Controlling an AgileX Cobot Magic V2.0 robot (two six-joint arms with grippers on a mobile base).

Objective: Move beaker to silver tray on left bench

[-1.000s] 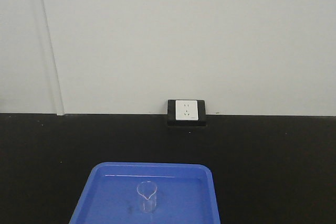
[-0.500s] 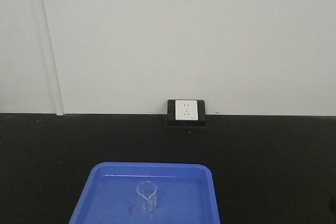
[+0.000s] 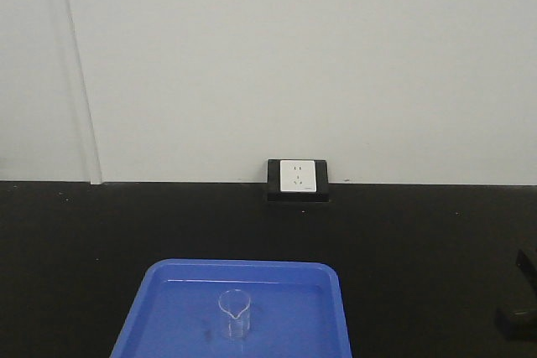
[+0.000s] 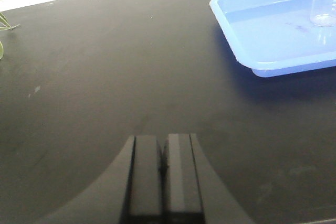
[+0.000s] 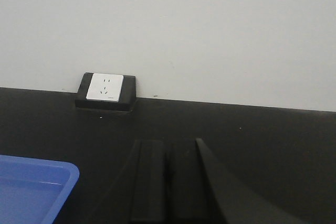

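Front view, beaker [image 3: 236, 314] in blue tray [image 3: 168, 316]

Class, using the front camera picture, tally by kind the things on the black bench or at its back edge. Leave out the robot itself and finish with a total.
Blue tray: 1
Glass beaker: 1
Wall socket: 1
Total: 3

A laboratory: black bench top [image 3: 84, 232], clear glass beaker [image 3: 235, 314] in blue tray [image 3: 168, 308], wall socket [image 3: 298, 176]
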